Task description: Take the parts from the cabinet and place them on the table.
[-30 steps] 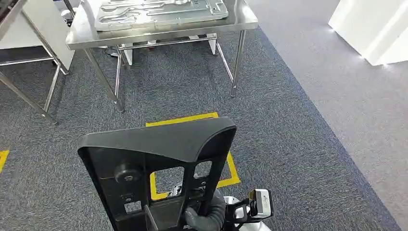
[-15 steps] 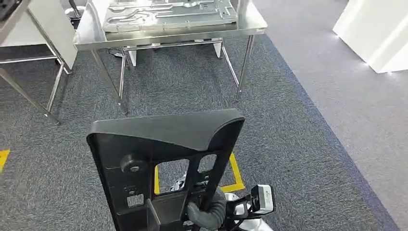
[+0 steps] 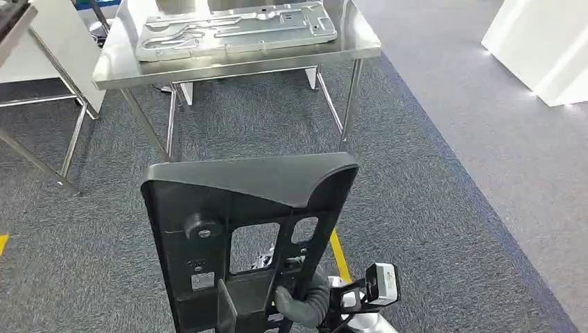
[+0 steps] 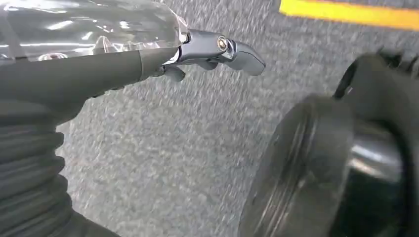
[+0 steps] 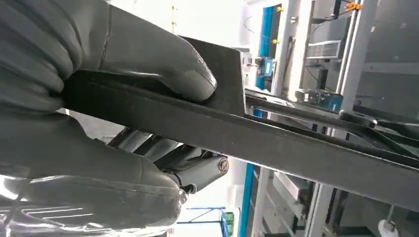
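My right hand (image 3: 299, 305) grips the black part (image 3: 243, 236) upright at lower centre, clearing the bench (image 3: 229, 61) ahead; left hand (image 4: 99, 64) fingers empty, apart.

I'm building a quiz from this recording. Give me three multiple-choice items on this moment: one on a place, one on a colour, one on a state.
1. Where does the flat stamped grey metal panel lie?
A. on the stainless steel table
B. on the carpet
C. in the robot's left hand

2. What colour is the tape line on the grey carpet beside the carried part?
A. red
B. yellow
C. white

3. What is the right hand doing?
A. hanging open
B. resting on the table
C. gripping the large black plastic part

Answers:
1. A: the head view shows the panel flat on the stainless steel table top.
2. B: a yellow strip shows on the carpet next to the large black plastic part.
3. C: the right wrist view shows thumb and fingers clamped on the part's edge; the left hand holds nothing.
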`<state>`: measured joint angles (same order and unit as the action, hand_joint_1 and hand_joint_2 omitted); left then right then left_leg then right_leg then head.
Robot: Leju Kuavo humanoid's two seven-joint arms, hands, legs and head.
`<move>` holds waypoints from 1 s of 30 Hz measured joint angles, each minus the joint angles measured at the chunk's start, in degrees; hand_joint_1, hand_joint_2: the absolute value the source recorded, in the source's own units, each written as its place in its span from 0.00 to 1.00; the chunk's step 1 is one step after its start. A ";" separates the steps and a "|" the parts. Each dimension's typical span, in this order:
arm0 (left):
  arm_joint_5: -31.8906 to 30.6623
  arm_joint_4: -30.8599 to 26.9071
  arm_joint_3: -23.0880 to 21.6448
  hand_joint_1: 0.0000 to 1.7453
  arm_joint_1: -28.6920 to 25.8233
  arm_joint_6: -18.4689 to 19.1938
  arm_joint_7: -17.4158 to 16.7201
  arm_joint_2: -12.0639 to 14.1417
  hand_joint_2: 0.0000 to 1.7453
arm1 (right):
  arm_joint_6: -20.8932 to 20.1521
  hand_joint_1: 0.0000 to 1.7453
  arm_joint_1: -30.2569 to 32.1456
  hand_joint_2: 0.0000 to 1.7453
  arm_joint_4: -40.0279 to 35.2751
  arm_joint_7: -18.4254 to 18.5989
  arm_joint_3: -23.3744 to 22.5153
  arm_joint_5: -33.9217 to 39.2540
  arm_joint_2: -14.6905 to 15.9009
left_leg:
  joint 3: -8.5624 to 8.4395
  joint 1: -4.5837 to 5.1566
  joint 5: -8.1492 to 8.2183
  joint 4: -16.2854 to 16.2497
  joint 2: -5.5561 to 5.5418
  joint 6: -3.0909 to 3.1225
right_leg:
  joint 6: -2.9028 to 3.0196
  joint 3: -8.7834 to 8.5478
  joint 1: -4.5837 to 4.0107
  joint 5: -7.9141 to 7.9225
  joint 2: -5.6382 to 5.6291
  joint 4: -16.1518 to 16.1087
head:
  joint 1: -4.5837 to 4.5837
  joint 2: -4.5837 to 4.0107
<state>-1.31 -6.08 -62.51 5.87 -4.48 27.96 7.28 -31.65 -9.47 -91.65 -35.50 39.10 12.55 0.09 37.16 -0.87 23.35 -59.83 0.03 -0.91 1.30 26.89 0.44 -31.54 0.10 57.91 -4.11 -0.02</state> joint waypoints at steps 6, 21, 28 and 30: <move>-0.48 -0.02 -0.04 0.00 0.10 -0.04 -0.04 0.00 1.00 | 0.04 0.98 -0.38 1.00 0.15 0.00 -0.13 -0.02 0.04 | -2.08 0.29 1.24 0.88 -0.16 1.99 | -2.07 -0.46 0.16 -0.22 -0.08 2.96 | 0.00 0.00; -0.52 -0.02 -0.09 0.00 0.56 -0.22 -0.17 0.02 1.00 | -0.28 0.98 -0.70 1.00 0.66 -0.02 -0.52 0.20 0.46 | -8.02 0.54 6.17 -0.15 -0.42 -0.11 | -0.02 6.66 0.17 5.03 -0.22 1.26 | 0.02 0.00; -0.52 -0.02 -0.11 0.00 0.22 -0.22 -0.17 0.02 1.00 | -0.33 0.98 -0.83 1.00 0.83 -0.02 -0.52 0.22 0.48 | 3.57 0.38 10.91 -16.17 -0.36 -0.48 | 0.99 5.21 -0.34 3.31 -0.37 1.27 | 0.02 0.00; -0.50 -0.02 -0.13 0.00 0.27 -0.22 -0.17 0.02 1.00 | -0.33 0.98 -0.93 1.00 0.85 -0.02 -0.55 0.22 0.48 | -0.25 0.62 3.49 -5.74 -0.36 0.52 | 0.88 3.92 -0.59 2.51 -0.32 1.26 | 0.02 0.00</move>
<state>-1.81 -6.10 -62.64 6.14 -4.70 27.78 7.30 -31.98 -10.40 -90.79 -35.52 38.56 12.76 0.57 36.91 -0.26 26.84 -65.58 -0.33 -0.39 2.17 30.81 -0.16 -29.03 -0.21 59.17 -4.09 -0.02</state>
